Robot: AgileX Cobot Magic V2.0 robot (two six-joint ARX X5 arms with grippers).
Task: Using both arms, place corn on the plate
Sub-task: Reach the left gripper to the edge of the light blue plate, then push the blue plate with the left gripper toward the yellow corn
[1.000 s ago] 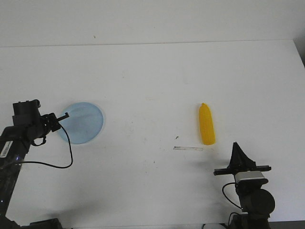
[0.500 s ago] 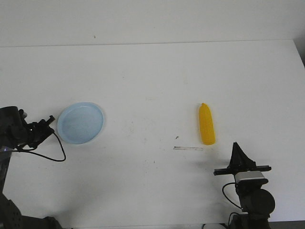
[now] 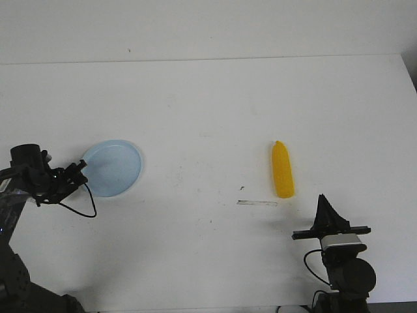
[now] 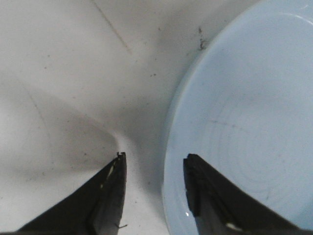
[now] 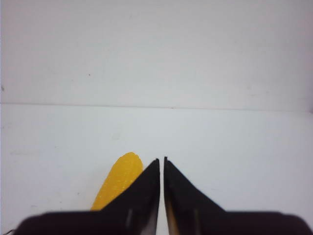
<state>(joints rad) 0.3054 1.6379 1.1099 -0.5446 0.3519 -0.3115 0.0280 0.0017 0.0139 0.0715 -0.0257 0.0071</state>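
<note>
In the front view, the left claw (image 3: pixel 79 171) sits low at the near-left edge of the pale blue plate (image 3: pixel 114 166), its tip touching or just overlapping the rim, with a black cable looping below it on the white tabletop (image 3: pixel 208 111). The right claw (image 3: pixel 324 210) stands near the front right of the tabletop, pointing away from the robot; the yellow corn (image 3: pixel 282 170) lies just ahead of it and a little to its left, apart from it, with the tapered end pointing away. A thin pale strip (image 3: pixel 257 203) lies on the tabletop to the left of that claw, close to the corn's blunt end. The plate and the corn are well apart. In the left wrist view, the left claw (image 4: pixel 154 161) is parted, one finger over the bare tabletop and the other over the plate's (image 4: pixel 244 122) inside, so the rim runs between them; whether they touch it cannot be told. In the right wrist view, the right claw (image 5: pixel 162 161) is closed, its tips nearly meeting with nothing between them, and the corn (image 5: pixel 117 183) shows just beyond, beside one finger and partly hidden by it.
</note>
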